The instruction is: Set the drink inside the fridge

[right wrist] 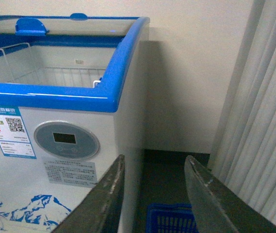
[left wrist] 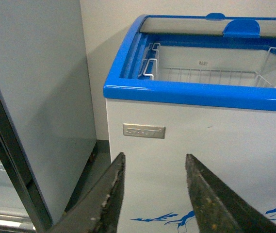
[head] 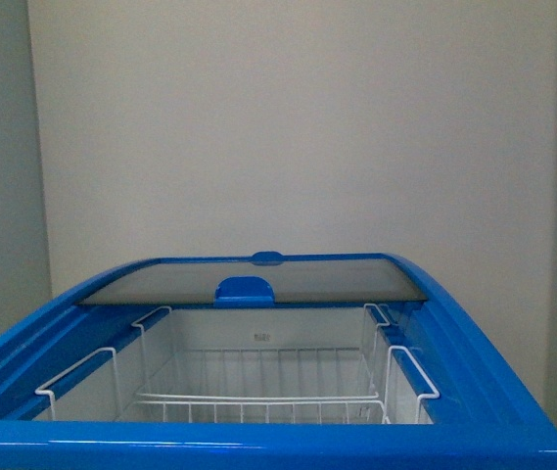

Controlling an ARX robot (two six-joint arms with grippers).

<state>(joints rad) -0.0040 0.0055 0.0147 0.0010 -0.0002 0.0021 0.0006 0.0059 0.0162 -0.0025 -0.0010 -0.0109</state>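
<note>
The fridge (head: 258,446) is a white chest freezer with a blue top rim, right in front of me. Its curved glass lid (head: 258,281) is slid to the back, so the inside shows white wire baskets (head: 258,387) that look empty. No drink shows in any view. My left gripper (left wrist: 154,162) is open and empty, in front of the fridge's white front wall (left wrist: 201,141) below the rim. My right gripper (right wrist: 153,165) is open and empty, at the fridge's right front corner (right wrist: 128,121), near its oval grey display panel (right wrist: 66,140).
A tall grey upright cooler (left wrist: 36,97) stands left of the fridge, with a narrow gap between them. A blue plastic crate (right wrist: 169,218) lies on the dark floor right of the fridge. White curtains (right wrist: 259,121) hang at the right. A plain wall (head: 298,127) is behind.
</note>
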